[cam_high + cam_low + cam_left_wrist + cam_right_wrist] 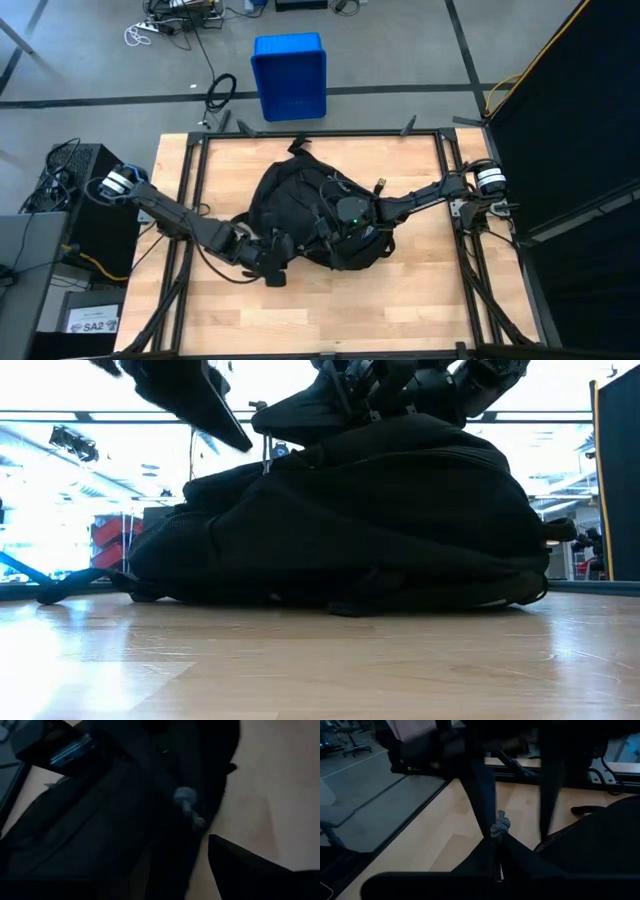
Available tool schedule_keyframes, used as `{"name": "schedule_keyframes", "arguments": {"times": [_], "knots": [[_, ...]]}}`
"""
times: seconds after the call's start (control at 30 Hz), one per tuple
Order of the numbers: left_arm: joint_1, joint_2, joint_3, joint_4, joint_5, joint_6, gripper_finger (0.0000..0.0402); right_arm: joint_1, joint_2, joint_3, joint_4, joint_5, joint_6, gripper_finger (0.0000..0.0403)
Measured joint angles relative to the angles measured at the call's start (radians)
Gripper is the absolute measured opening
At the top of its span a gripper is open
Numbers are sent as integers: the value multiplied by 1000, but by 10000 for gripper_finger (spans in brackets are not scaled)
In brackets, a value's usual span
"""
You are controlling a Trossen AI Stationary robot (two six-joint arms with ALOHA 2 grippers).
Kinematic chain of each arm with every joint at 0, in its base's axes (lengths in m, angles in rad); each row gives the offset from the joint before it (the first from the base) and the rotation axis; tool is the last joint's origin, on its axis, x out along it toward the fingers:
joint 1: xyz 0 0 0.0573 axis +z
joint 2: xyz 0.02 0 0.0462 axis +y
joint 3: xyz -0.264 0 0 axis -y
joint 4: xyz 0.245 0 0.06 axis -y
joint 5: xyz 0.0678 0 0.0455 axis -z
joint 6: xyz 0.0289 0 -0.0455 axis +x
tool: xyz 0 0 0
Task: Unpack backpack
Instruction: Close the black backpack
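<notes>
At mid-table I see the backpack (315,215) lying flat on the wooden table (420,290), a rounded black mound in the low view, straps trailing off its edges.

Left arm: reaches from its base at the table's left edge, elbow low, forearm angled toward the backpack's near-left corner. The left gripper (272,258) sits just beside that corner, well above the table surface. Its wrist view shows one dark finger (240,870) spread away from the fabric and a grey zipper pull (186,800) held in the right gripper's fingertips ahead of it, so I read the fingers as parted with nothing between them.

Right arm: stretches from the table's right edge across to the backpack's top, wrist bent down over the bag. The right gripper (345,215) holds the zipper pull above the fabric. I note it as closed on the pull.

Beyond the backpack, off the table's far edge, a blue bin (289,75) stands on the floor.
</notes>
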Motion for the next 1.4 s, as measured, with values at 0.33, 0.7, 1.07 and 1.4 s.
{"name": "schedule_keyframes", "arguments": {"times": [0.33,0.7,1.07,1.4], "knots": [[0,80,-71,112,-22,-7,198,-1,-10,0,-9,0,1,0],[24,201,-71,148,-179,52,223,-1,-11,0,-9,-3,10,0],[35,220,-69,142,-236,80,11,30,-25,0,-90,-80,47,0],[43,220,-71,25,-258,33,2,155,-126,2,-260,-116,55,0]]}}
